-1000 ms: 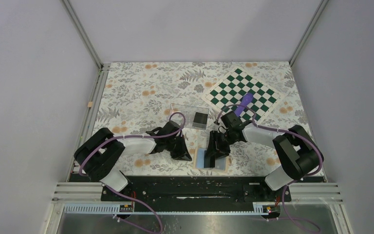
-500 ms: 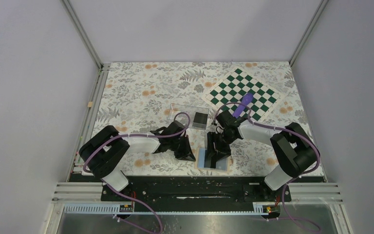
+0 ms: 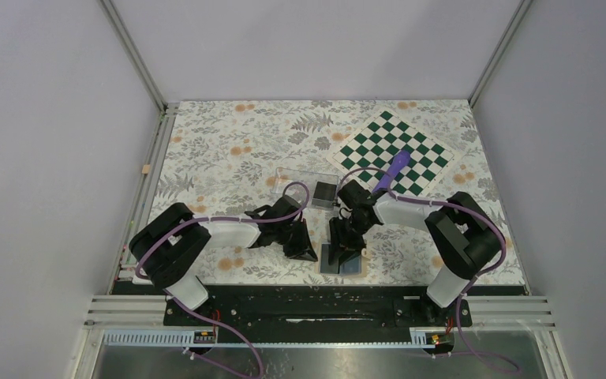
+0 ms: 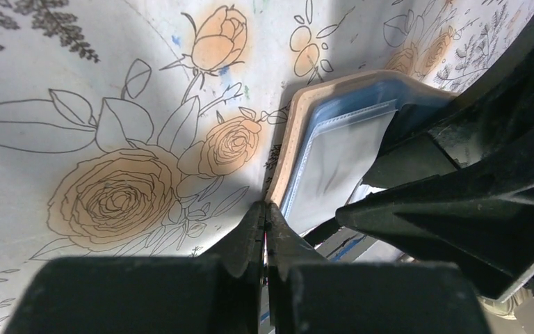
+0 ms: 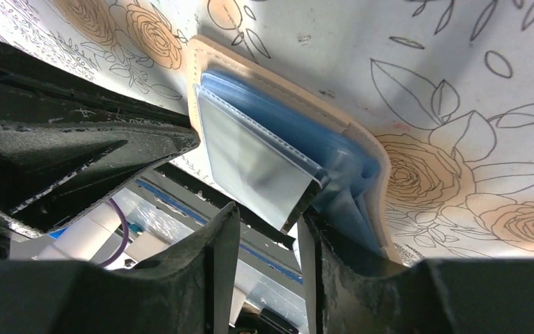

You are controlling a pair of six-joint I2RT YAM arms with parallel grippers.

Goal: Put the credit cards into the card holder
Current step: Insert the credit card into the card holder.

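Note:
The card holder (image 3: 353,267) lies open near the table's front edge, tan outside and blue-grey inside. In the right wrist view one clear pocket panel (image 5: 250,149) of it is lifted off the blue leaves. My right gripper (image 5: 270,214) is open, and the panel's free corner sits between its fingers, against the right finger (image 5: 316,243). My left gripper (image 4: 265,207) is shut, its tips against the holder's tan edge (image 4: 285,163). From above, the left gripper (image 3: 304,251) sits just left of the holder and the right gripper (image 3: 341,245) over it. The credit cards (image 3: 325,193) show as a dark stack farther back.
A clear plastic box (image 3: 296,183) holds the dark stack just behind both grippers. A green-and-white chessboard (image 3: 398,142) lies at the back right with a purple object (image 3: 392,168) on its near corner. The table's metal front rail (image 3: 308,308) runs close in front of the holder.
My right gripper has shifted left and nearer over the holder, and its jaws widened and then narrowed. The left gripper moved slightly right at first, then stayed shut in place.

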